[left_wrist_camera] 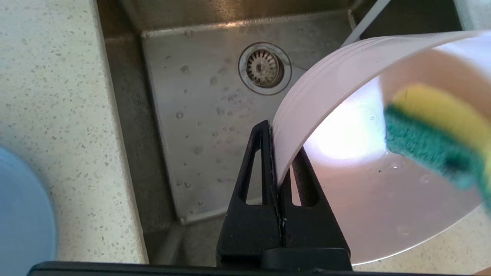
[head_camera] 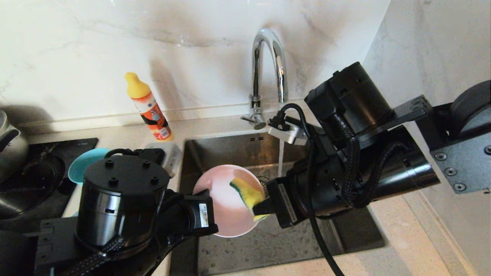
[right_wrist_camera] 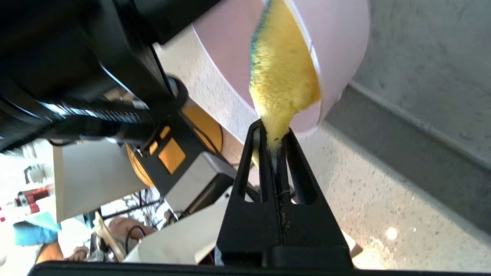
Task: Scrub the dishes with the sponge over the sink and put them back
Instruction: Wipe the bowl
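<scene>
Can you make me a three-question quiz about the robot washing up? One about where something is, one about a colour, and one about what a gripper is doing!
1. Where is the pink bowl?
A. Held over the sink
B. On the stove
C. Under the bottle

2. What colour is the sponge?
A. Red and white
B. Yellow and green
C. All blue

3. What is the right gripper doing?
A. Hanging open and empty
B. Turning the tap
C. Pinching the sponge

Answers:
1 A: the left gripper grips the bowl's rim, with the steel basin and drain below it.
2 B: the sponge is yellow with a green scouring face, pressed inside the bowl.
3 C: its fingers are shut on the sponge's narrow end.
</scene>
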